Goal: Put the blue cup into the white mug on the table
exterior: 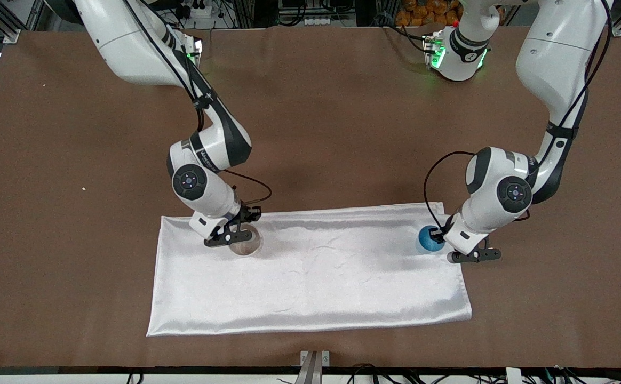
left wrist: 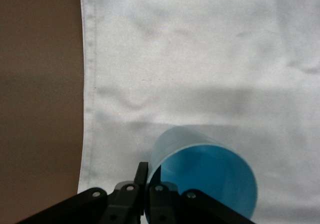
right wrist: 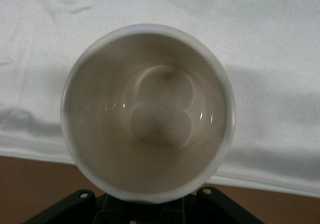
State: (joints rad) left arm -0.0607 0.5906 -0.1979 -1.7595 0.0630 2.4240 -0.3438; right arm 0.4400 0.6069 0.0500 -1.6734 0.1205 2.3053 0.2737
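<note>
The blue cup point(exterior: 427, 238) is at the corner of the white cloth toward the left arm's end of the table point(exterior: 76, 160). My left gripper point(exterior: 438, 236) is shut on its rim. In the left wrist view one finger point(left wrist: 142, 176) lies outside the cup's point(left wrist: 205, 176) wall and the other inside it. The white mug point(exterior: 247, 244), cream inside, is at the cloth's edge toward the right arm's end. My right gripper point(exterior: 234, 234) is shut on it at its rim. The mug point(right wrist: 147, 114) fills the right wrist view, hiding its handle and my fingertips.
The shiny white cloth point(exterior: 310, 277) lies spread between the two grippers, wrinkled in the middle. Brown tabletop surrounds it on every side. A small metal bracket point(exterior: 315, 362) sits at the table edge nearest the front camera.
</note>
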